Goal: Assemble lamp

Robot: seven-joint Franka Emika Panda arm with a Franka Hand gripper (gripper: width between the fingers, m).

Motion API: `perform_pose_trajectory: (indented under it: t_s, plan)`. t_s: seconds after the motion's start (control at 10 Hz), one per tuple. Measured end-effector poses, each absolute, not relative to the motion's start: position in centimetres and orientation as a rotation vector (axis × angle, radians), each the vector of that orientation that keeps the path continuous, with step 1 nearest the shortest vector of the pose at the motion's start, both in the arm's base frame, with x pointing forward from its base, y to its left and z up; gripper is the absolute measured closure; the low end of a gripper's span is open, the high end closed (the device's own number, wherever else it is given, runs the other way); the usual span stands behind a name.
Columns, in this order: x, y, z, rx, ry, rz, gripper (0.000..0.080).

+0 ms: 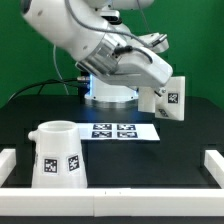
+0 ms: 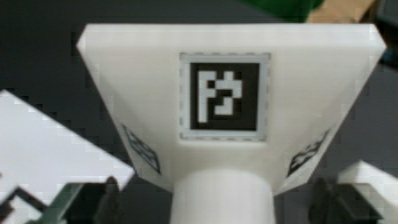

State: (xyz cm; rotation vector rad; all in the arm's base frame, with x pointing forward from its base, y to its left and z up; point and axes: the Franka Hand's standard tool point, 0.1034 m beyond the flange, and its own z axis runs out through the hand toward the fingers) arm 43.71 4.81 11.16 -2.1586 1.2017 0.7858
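Claw (image 2: 231, 192) seemingly around lamp base (image 2: 222, 60)

Low-res, even light; wrist cam soft.

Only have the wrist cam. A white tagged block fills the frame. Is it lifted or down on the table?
Observer: Lifted, it seems. In the exterior view the tool grips the lamp base, which is tilted and looks clear of the black table.
Operator: Where's the shade?
Observer: The shade stands on the table, narrow end up, near the front on the exterior view's left. It is well apart from the base.
Operator: What lies between them?
Observer: The marker board lies flat on the table between them. The base hangs off its end on the exterior view's right.
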Motion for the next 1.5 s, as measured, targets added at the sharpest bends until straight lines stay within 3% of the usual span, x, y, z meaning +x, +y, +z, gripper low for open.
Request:
perform_pose_trajectory:
  t_s: [0.2, 0.6, 0.9, 1.1, 1.2, 1.4, 1.5]
  plan:
    - [44.9, 3.4, 11.4, -2.319, 1.130, 0.627, 0.0275]
    - [51.6, 2.8, 12.7, -2.603, 0.953, 0.075, 0.0274]
    - [51.3, 2.7, 12.4, -2.651, 1.019, -0.143, 0.0274]
    - [52.0, 2.9, 12.4, -2.759, 0.839, -0.119, 0.0274]
    - [55.0, 2.9, 13.6, -2.836, 0.655, -0.158, 0.0274]
    - [56.1, 4.8, 11.6, -2.870, 0.458, -0.155, 0.0274]
    - [56.2, 4.6, 11.7, -2.868, 0.467, -0.155, 0.0274]
